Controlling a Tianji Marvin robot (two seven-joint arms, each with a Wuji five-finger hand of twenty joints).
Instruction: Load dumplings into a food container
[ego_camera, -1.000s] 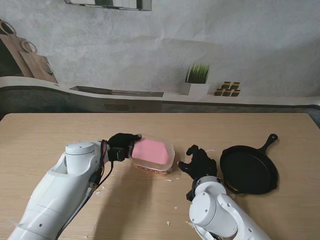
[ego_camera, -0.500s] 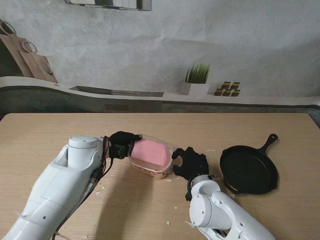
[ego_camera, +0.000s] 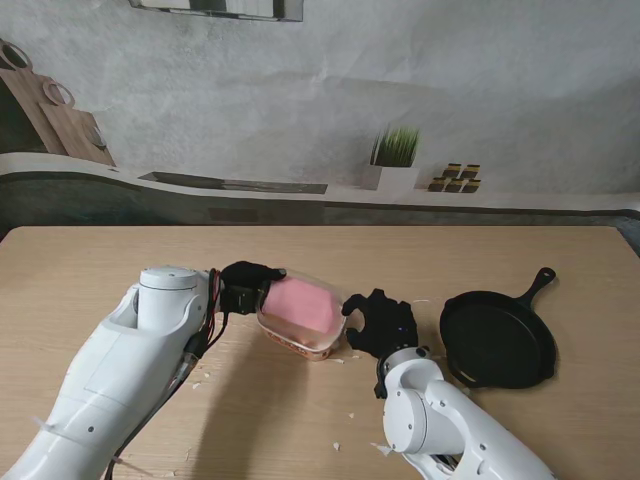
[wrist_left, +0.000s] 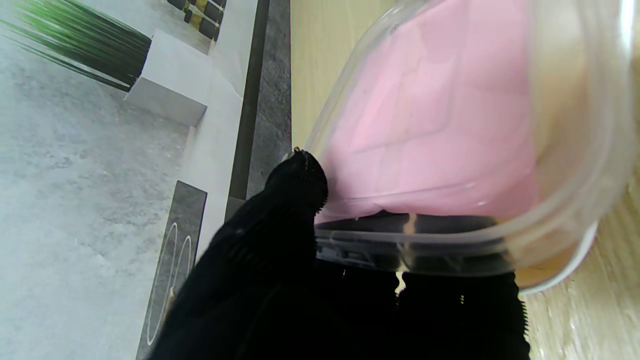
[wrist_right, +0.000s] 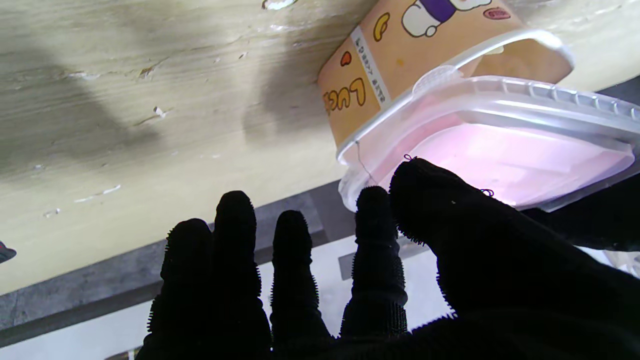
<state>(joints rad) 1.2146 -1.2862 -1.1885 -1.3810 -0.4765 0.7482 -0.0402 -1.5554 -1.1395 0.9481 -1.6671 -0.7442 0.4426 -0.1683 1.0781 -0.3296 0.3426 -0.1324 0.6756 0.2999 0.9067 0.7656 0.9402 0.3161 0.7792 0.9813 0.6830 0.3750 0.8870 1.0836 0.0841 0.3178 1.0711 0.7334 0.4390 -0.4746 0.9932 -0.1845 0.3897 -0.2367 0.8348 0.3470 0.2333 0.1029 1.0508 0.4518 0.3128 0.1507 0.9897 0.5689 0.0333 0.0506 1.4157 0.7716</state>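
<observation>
A food container (ego_camera: 300, 318) with an orange printed body, clear rim and pink lid sits tilted near the table's middle. My left hand (ego_camera: 246, 288) is shut on its left end; in the left wrist view black fingers (wrist_left: 280, 235) clamp the clear rim of the container (wrist_left: 450, 140). My right hand (ego_camera: 382, 322) is open just right of the container, fingers spread. In the right wrist view the thumb (wrist_right: 430, 200) lies at the edge of the lid of the container (wrist_right: 480, 130). No dumplings can be made out.
A black cast-iron pan (ego_camera: 497, 338) lies right of my right hand, handle pointing away from me. Small white scraps (ego_camera: 340, 418) dot the wooden table (ego_camera: 100, 270) near me. A ledge with a potted plant (ego_camera: 393, 158) runs behind the table.
My left hand has held the container in about the same place. My right hand moved left from beside the pan up to the container's right end.
</observation>
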